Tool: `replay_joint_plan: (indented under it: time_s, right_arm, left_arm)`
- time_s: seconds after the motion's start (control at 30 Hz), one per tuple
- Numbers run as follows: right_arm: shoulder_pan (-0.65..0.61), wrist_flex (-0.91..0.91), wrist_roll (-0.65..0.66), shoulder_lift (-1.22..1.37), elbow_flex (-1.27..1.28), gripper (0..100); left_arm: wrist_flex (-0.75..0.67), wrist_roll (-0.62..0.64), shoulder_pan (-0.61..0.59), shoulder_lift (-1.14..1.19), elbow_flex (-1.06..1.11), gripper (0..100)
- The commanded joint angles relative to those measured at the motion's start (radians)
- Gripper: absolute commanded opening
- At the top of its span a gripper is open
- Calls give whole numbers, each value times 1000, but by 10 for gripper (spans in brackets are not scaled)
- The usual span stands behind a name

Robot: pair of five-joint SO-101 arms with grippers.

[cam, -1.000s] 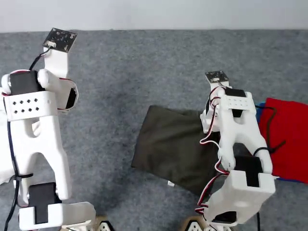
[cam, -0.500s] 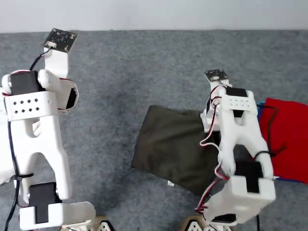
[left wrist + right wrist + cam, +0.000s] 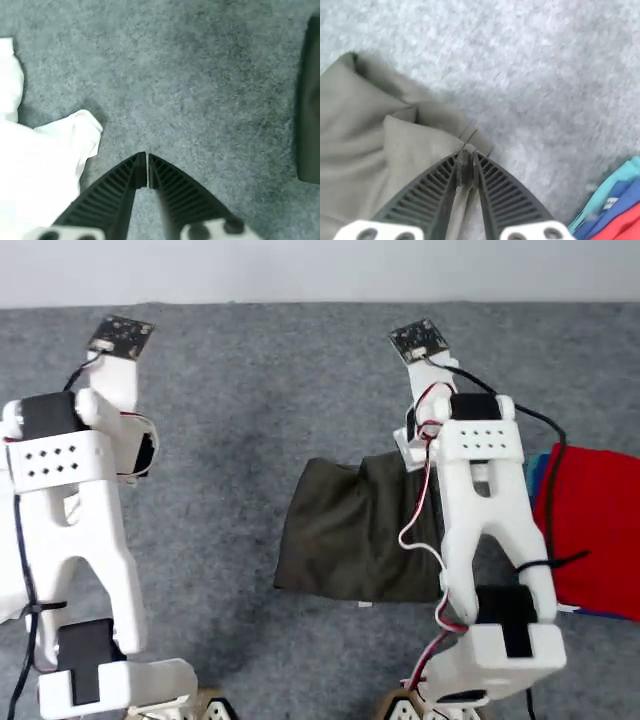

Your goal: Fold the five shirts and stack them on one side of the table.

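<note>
Holding: right gripper (image 3: 468, 152) clenched on a fold of the olive shirt (image 3: 375, 150).
Placement: olive shirt lies in the middle of the desk (image 3: 250, 370), just beside the red-topped stack (image 3: 595, 530).
Other side: left gripper (image 3: 147, 162) clenched on nothing, over bare desk near a white shirt (image 3: 35, 165).

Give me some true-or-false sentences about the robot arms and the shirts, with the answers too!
1. The right end effector pinches the olive shirt. True.
2. The left end effector holds the white cloth. False: it is shut on nothing, beside the cloth.
3. The red shirt tops a pile. True.
4. The olive shirt lies on the red shirt. False: it lies on the grey mat.
</note>
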Motion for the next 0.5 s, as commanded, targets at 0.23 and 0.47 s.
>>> replay_joint_plan:
  time_s: [0.23, 0.47]
  right_arm:
    - [111, -12, 43, 216, -203, 15]
    - [84, 170, 37, 219, -336, 217]
  left_arm:
    - [17, -17, -40, -55, -7, 14]
    - [17, -17, -35, -55, -7, 14]
